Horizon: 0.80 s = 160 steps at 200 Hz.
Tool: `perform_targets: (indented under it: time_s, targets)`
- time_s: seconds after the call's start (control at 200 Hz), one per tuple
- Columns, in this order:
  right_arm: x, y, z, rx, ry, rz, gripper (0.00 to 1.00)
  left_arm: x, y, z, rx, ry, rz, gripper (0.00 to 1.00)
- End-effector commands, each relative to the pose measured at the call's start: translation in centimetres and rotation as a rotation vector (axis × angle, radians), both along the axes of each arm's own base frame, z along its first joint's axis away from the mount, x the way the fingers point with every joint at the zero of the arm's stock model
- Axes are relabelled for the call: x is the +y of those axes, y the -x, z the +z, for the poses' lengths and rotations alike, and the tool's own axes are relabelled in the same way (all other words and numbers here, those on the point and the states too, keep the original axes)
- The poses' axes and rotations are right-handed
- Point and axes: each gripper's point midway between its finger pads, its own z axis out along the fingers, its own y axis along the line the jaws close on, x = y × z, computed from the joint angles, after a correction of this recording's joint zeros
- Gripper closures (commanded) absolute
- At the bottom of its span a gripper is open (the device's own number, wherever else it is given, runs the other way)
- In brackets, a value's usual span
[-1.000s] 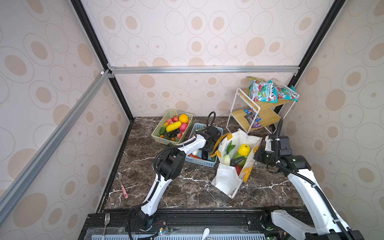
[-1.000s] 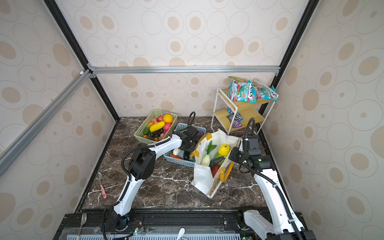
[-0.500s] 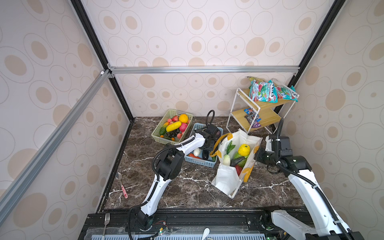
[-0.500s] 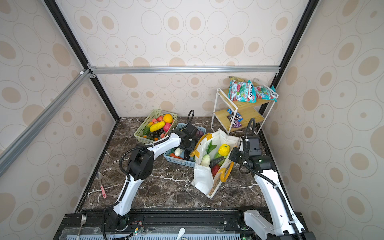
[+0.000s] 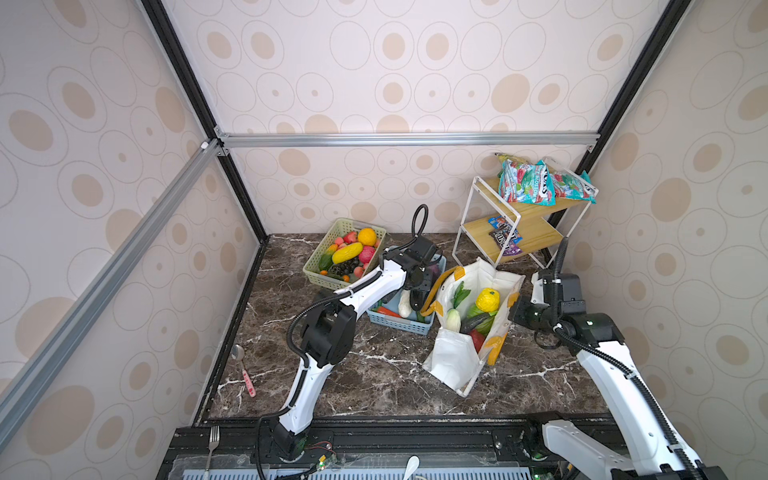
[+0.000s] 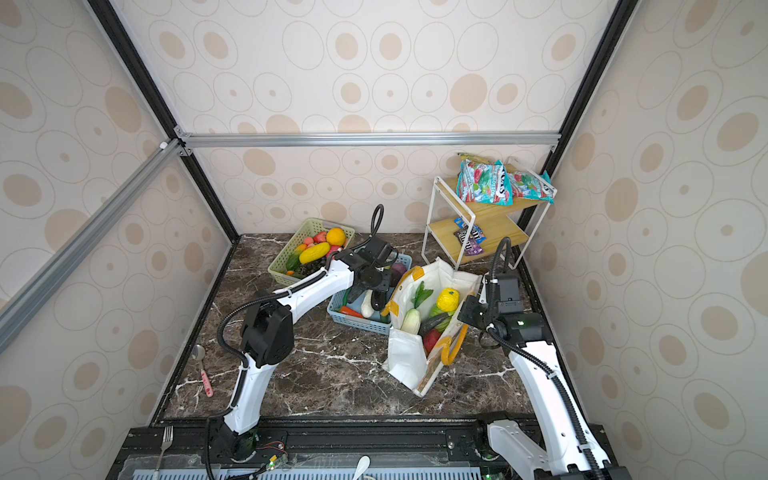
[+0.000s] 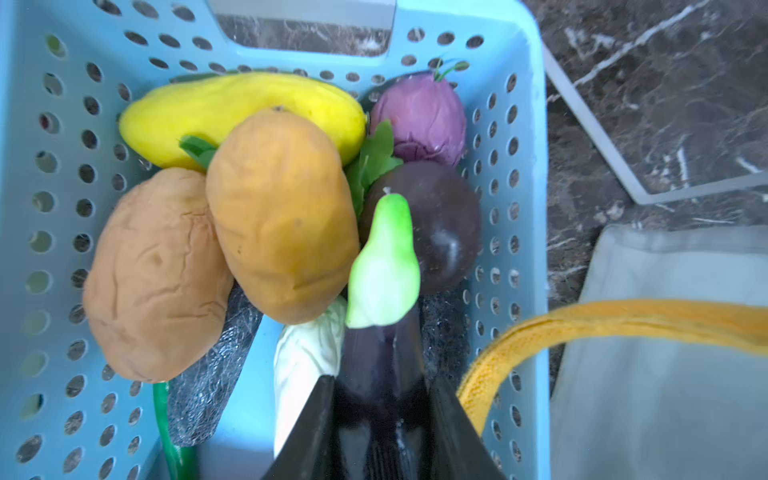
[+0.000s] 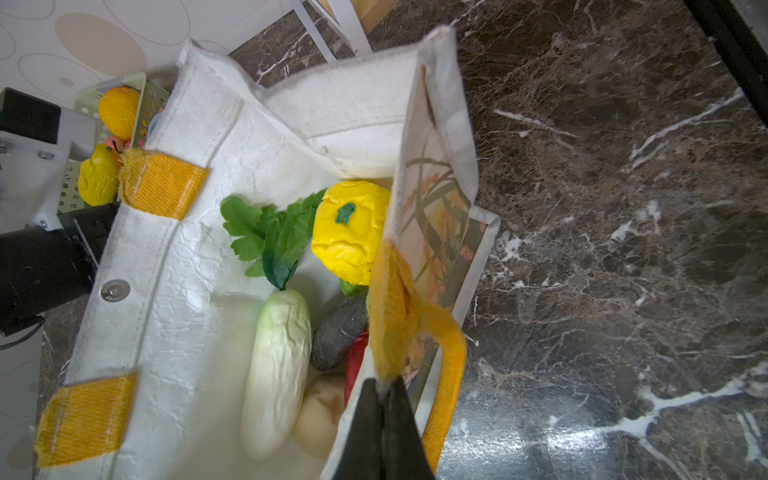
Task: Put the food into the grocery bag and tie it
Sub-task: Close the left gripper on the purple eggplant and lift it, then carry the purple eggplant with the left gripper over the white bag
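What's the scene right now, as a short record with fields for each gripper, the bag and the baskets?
left gripper: closed on the eggplant at the blue basket
right gripper: shut, pinching the grocery bag rim by a handle
in bag: yellow fruit, white radish, dark green piece, red piece
bag state: open, untied
green basket: holds fruit

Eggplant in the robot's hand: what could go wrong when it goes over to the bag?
1. Much of the eggplant sticks out past the left hand, so it might tip or slip when lifted.
2. The bag's yellow handle hangs right beside that hand at the blue basket and could snag.
3. The right hand pinches only the grocery bag rim; if it slips, the opening may sag.
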Motion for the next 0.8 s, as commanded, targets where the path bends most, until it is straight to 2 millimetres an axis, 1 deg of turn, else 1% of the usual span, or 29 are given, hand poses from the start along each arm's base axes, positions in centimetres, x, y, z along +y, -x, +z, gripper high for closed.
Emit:
perform_targets:
  time_s: [0.0, 0.1, 0.4, 0.48, 0.62, 0.795]
  targets:
    - [-0.1, 0.6, -0.6, 0.021, 0.007, 0.007, 1.0, -0.2, -0.6, 4.0, -0.06, 0.061, 0.017, 0.69]
    - [-0.1, 0.6, -0.5, 0.02, 0.008, 0.011, 1.0, -0.1, -0.8, 5.0, -0.075, 0.077, 0.021, 0.69]
    - [-0.2, 0.8, -0.7, 0.025, 0.016, 0.01, 1.0, 0.1, -1.4, 9.2, -0.131, 0.163, 0.019, 0.68]
    - [-0.2, 0.9, -0.7, 0.024, 0.017, 0.011, 1.0, 0.1, -1.5, 10.1, -0.142, 0.182, 0.014, 0.68]
    - [-0.2, 0.9, -0.6, 0.025, 0.015, 0.011, 1.0, 0.0, -1.5, 11.3, -0.158, 0.206, 0.008, 0.67]
    - [-0.2, 0.8, -0.4, 0.021, 0.012, 0.009, 1.0, -0.4, -1.0, 13.8, -0.18, 0.267, -0.013, 0.66]
